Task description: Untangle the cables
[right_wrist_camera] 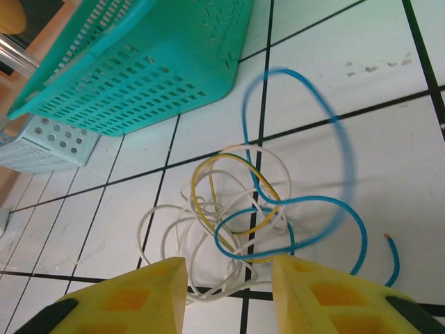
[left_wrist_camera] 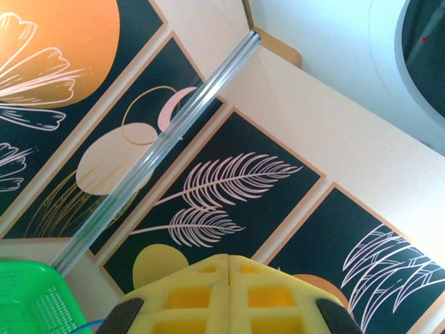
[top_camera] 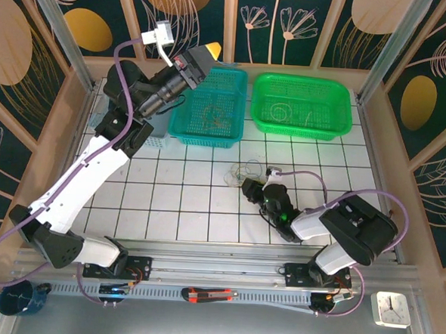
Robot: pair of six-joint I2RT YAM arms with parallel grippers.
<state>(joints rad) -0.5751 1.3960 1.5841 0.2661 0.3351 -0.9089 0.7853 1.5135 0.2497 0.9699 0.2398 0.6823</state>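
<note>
Cables (right_wrist_camera: 243, 223) lie in a small loose tangle on the white tiled table (right_wrist_camera: 389, 125), right in front of the right gripper (right_wrist_camera: 229, 275). The gripper's two yellow fingers (right_wrist_camera: 146, 292) stand apart with nothing squeezed between them. The lowest loop of the white wires (right_wrist_camera: 179, 233) reaches into the gap between the tips. A blue wire (right_wrist_camera: 327, 202) curls out to the right of the pile, and a yellow wire (right_wrist_camera: 201, 170) loops through the middle. The teal basket (right_wrist_camera: 160, 62) sits past the tangle, near it but not touching. The top of the big blue loop is blurry. From above, the cables (top_camera: 247, 172) look very thin and pale, so their colours are hard to tell there. The right gripper (top_camera: 252, 190) looks dark and is hard to make out. Thin things lie inside the teal basket (top_camera: 206, 139) and the green basket (top_camera: 300, 79), but I cannot tell what they are. The right arm is bent low over the table and reaches toward the middle. The left arm is lifted high and stretched to the back, above the teal basket. The left gripper (left_wrist_camera: 229, 268) points up at the wall, its yellow fingers pressed tight together and holding a thin blue wire.
</note>
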